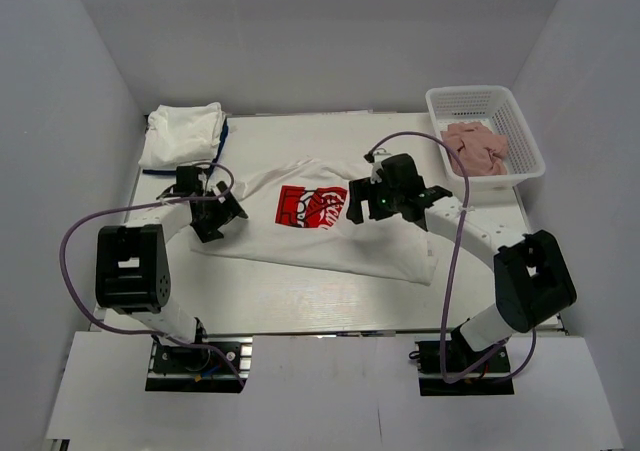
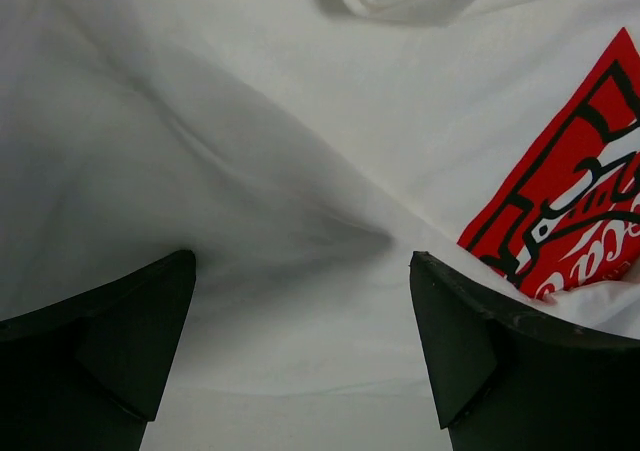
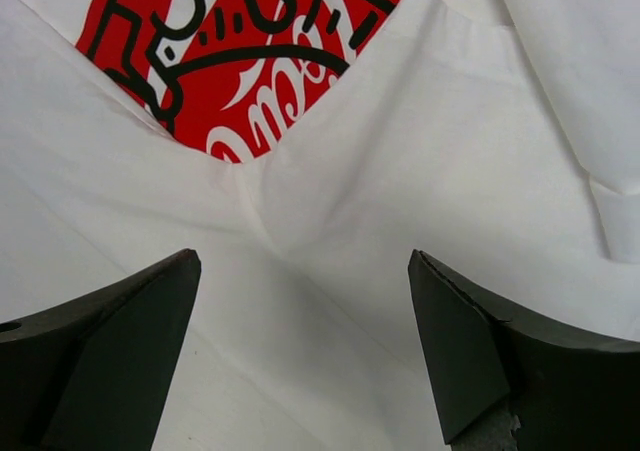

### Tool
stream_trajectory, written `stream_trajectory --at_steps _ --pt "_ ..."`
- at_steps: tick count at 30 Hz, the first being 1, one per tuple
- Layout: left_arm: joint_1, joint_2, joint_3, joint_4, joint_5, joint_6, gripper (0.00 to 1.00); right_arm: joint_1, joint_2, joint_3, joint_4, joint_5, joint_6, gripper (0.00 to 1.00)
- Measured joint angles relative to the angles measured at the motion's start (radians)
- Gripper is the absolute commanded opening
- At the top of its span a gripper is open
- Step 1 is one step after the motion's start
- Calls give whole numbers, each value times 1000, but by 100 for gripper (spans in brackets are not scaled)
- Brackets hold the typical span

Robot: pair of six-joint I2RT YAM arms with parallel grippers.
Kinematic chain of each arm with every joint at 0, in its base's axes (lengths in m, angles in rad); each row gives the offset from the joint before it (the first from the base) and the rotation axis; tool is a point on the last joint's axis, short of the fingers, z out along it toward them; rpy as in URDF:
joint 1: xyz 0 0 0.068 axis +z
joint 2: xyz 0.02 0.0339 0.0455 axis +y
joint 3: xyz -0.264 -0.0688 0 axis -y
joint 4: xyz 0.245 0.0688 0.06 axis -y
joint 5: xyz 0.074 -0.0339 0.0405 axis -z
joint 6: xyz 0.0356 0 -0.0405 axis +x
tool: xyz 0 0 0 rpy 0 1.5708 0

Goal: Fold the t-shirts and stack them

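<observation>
T-shirts are lying in two places on the surface [image 1: 300, 306]. The printed t-shirt [image 1: 300, 249] is sprawling crumpled across the middle with its red print [image 1: 311, 207] facing up. A folded t-shirt [image 1: 183, 133] is sitting as a white bundle at the far left corner.

I am reaching both arms inward over the printed one. My left arm [image 1: 130, 266] is bending at the elbow near its base and stretching its forearm away and to the right, so the left jaws are hanging over the shirt's left edge, left of the print. My right arm [image 1: 530, 281] is folding the same way from the other side, and the right jaws are hovering over the cloth just beside the print's right edge.

The left jaws are standing wide apart, gripping nothing. A soft crease is running through plain white cloth between them, with a corner of the print off to the right. The right jaws are likewise spread wide and holding nothing, and a raised fold is climbing between them toward the print. I cannot tell whether the left pair of tips is touching the cloth.

A white basket [image 1: 440, 96] holding pink cloths [image 1: 476, 147] is sitting at the far right corner, apart from the shirt.
</observation>
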Motion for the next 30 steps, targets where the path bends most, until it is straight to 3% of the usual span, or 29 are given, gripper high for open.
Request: stream_trajectory --at_steps 12,18,25,30 --pt "-16 -83 -111 57 -82 -84 100 -1 -64 -56 24 49 6 90" --pt "-16 -193 -154 -96 -133 -104 100 -3 -95 -63 23 85 5 90" --pt "-16 -193 42 -177 -172 -71 100 -19 -95 -48 21 145 5 90" --pt "-16 -21 252 -157 -172 11 95 -47 -76 15 23 193 2 90"
